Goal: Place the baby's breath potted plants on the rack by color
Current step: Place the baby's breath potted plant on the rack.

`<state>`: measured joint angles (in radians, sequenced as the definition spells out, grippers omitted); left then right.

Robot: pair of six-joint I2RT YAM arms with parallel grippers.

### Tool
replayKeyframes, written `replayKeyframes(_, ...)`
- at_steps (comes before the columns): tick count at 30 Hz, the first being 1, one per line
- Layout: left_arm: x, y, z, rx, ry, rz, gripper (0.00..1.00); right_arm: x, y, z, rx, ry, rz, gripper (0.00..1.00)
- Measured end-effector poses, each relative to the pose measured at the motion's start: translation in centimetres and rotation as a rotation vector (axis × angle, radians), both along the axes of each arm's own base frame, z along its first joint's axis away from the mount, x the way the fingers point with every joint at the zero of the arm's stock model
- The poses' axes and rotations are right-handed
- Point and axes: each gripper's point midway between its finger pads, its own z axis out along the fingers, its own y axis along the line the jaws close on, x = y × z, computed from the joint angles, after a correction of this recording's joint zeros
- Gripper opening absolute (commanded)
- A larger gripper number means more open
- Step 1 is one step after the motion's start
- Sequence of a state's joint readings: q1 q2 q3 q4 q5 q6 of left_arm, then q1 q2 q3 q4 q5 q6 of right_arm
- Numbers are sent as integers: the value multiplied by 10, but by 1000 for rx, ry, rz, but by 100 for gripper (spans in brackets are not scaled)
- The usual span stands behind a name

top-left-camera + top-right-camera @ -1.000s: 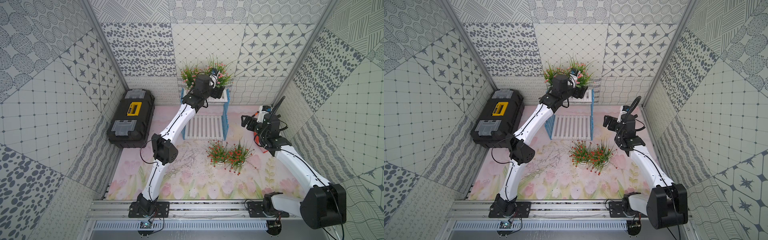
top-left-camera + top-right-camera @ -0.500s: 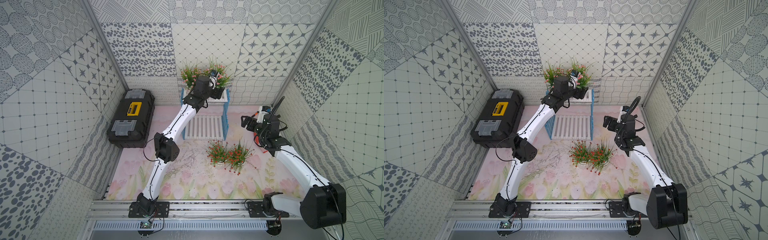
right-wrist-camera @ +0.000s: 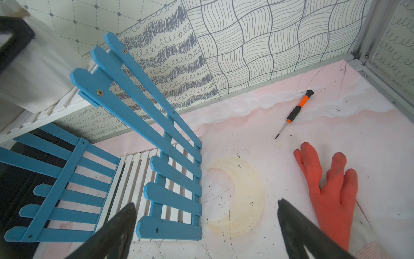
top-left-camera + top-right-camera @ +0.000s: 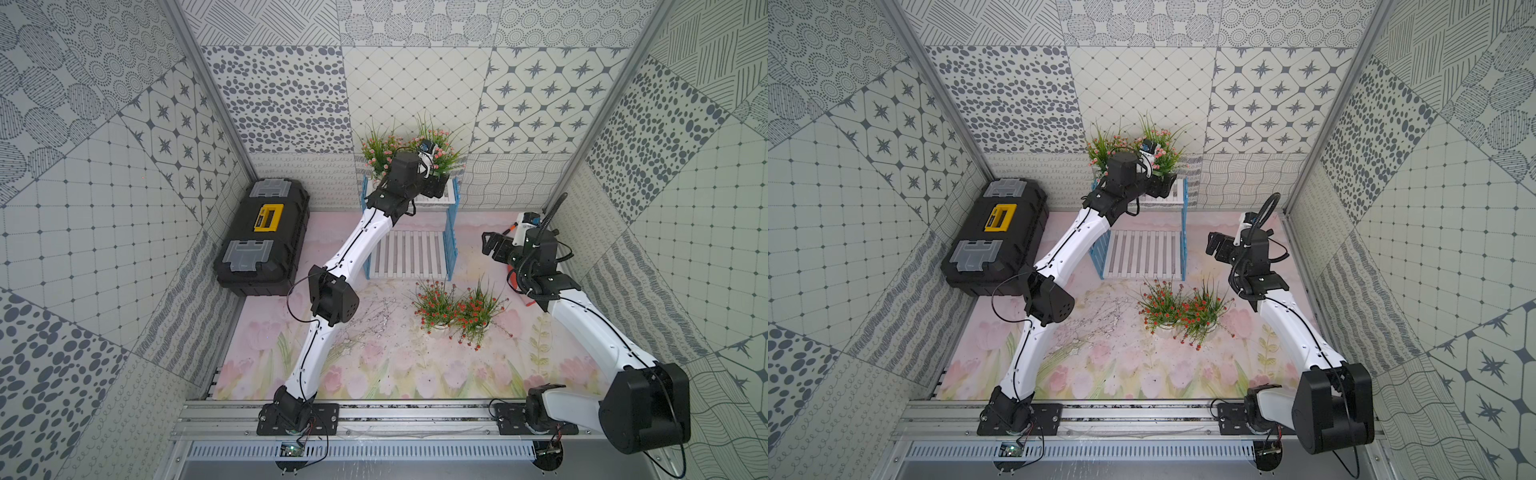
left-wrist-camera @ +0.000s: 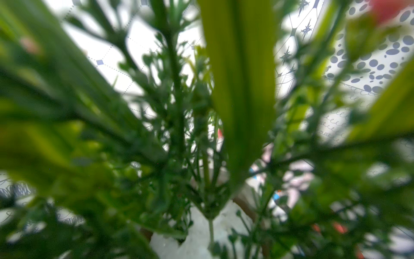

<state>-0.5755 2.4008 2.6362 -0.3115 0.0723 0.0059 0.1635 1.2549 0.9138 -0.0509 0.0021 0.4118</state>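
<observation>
Closest to the robot's base, two red-orange plants [image 4: 436, 301] stood side by side on the flowery mat [image 4: 374, 374], with their leaves touching. Their white pots were almost all hidden under the leaves. Just behind them stood the rack [image 4: 409, 253].

The right pincer [image 3: 206, 204] hung in the air beside the rack's blue side. Its two dark fingers [image 3: 116, 226] were wide apart with nothing between them, and the edge of the picture cut them off. Near it lay an orange glove [image 3: 329, 179], also cut off at the edge. In both top views the arm hid most of the glove. A small screwdriver [image 3: 295, 109] lay farther back. A black toolbox [image 4: 262, 232] sat by the left wall.

Farthest away, two pink plants [image 4: 376, 151] stood on the rack's top shelf by the back wall. The left pincer [image 4: 436, 187] was down at the pot of the one on the robot's right. From above, the arm covered that pot. The left wrist view showed mostly blurry green leaves and a bit of white pot [image 5: 201, 235]. I could not tell if that pincer was apart or clamped.
</observation>
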Motion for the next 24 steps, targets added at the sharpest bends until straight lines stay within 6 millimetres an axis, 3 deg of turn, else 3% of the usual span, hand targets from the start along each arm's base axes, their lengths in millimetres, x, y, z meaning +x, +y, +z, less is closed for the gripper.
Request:
replayKeyframes(15, -2, 0, 10, -18, -18, -5, 99, 1, -1, -3, -3, 7, -4, 98)
replayKeyframes(24, -17, 5, 28, -14, -30, -12, 98, 2, -4, -3, -22, 5, -15, 98)
